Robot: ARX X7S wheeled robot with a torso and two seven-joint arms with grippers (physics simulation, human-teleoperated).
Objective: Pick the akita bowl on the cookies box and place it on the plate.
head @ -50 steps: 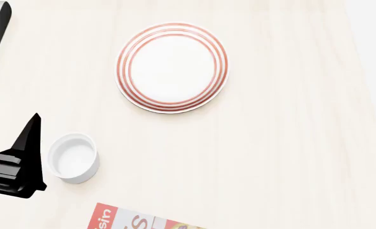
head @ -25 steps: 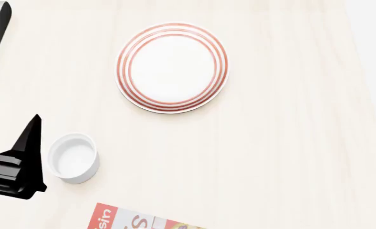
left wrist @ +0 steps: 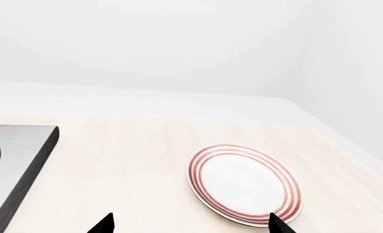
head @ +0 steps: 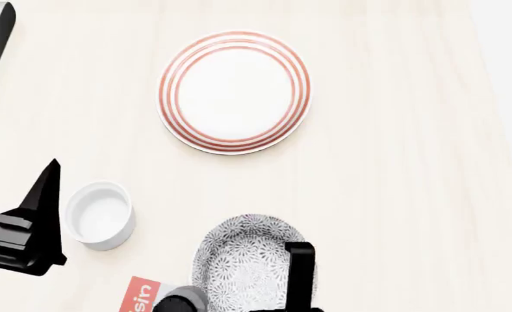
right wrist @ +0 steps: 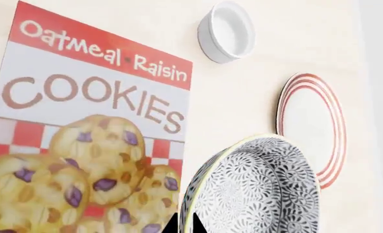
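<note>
We see the right gripper (head: 273, 286) clamped on the rim of the akita bowl (head: 247, 260), holding it tilted above the cookies box (right wrist: 81, 145), short of the plate (head: 234, 92). The left gripper (left wrist: 188, 224) hangs spread wide and empty beside a white cup (head: 100, 214).

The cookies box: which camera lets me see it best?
The right wrist view: the cookies box fills much of it, lettering and cookie picture legible. The head view catches only a red corner at the bottom edge. The left wrist view misses it entirely.
</note>
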